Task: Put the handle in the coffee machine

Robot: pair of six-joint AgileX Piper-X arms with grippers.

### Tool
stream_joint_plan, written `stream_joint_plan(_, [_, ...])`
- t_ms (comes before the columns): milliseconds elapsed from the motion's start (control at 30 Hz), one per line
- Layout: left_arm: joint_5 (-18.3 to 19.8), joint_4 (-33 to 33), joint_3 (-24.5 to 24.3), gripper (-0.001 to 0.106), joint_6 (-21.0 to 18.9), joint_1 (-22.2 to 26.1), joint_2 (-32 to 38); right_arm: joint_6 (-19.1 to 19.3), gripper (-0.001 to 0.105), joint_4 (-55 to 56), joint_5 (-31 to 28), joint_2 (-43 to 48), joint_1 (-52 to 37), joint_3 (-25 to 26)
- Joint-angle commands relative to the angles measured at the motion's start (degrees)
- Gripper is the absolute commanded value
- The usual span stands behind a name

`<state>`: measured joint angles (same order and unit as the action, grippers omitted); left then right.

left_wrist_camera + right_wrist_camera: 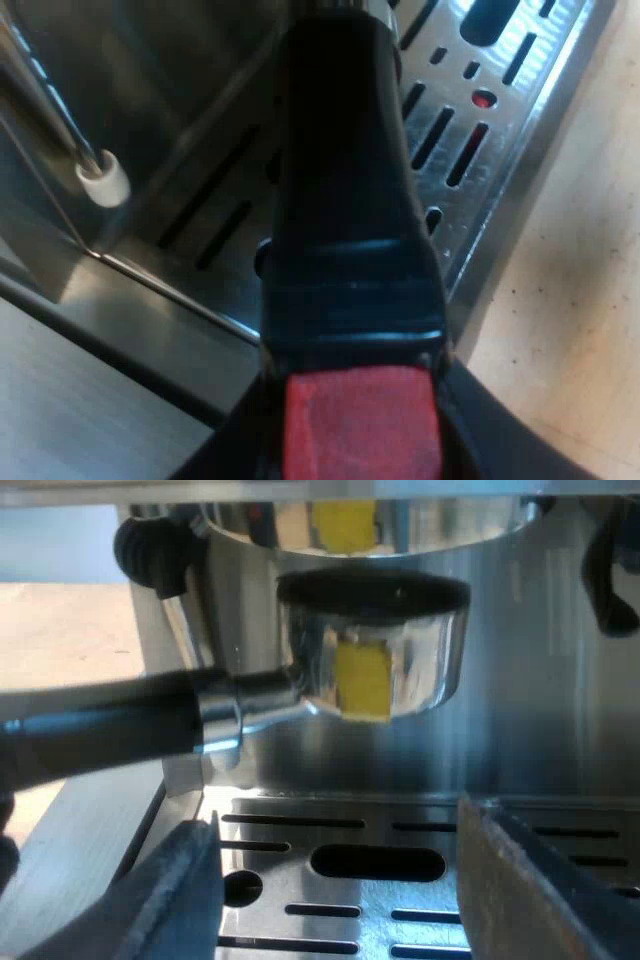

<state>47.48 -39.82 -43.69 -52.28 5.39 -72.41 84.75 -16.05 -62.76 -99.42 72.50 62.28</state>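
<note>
- Grips with the left gripper, closed tight on the handle at its red end.
- Presses one black finger to one side of that end and the other to the opposite side, both touching it.
- Aligns the left wrist with the handle, looking straight down its length from behind the grasp.
- Holds the right gripper spread wide, grasping nothing.
- Sets the two right fingers well apart and about level with each other, tips pointing forward.
- Carries the right wrist roughly level, looking out between its own fingers.
</note>
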Motion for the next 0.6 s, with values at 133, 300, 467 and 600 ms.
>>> stream_joint_plan(133, [3.91, -0.27, -1.51, 0.000, -0.09, -0.06, 0.77, 1.54, 0.054, -0.42, -0.06, 0.18, -0.30, 0.22])
stream_joint_plan(300, [3.95, -0.88, -1.50, 0.000, 0.23, -0.06, 1.43, 1.54, 0.054, -0.42, -0.06, 0.18, -0.30, 0.22])
stream_joint_plan(467, [3.95, -1.11, -1.50, 0.000, 0.28, -0.06, 2.51, 1.54, 0.054, -0.42, -0.06, 0.18, -0.30, 0.22])
stream_joint_plan(600, [3.95, -1.11, -1.61, 0.000, 0.28, 0.16, 3.26, 1.54, 0.054, -0.42, -0.06, 0.18, -0.30, 0.22])
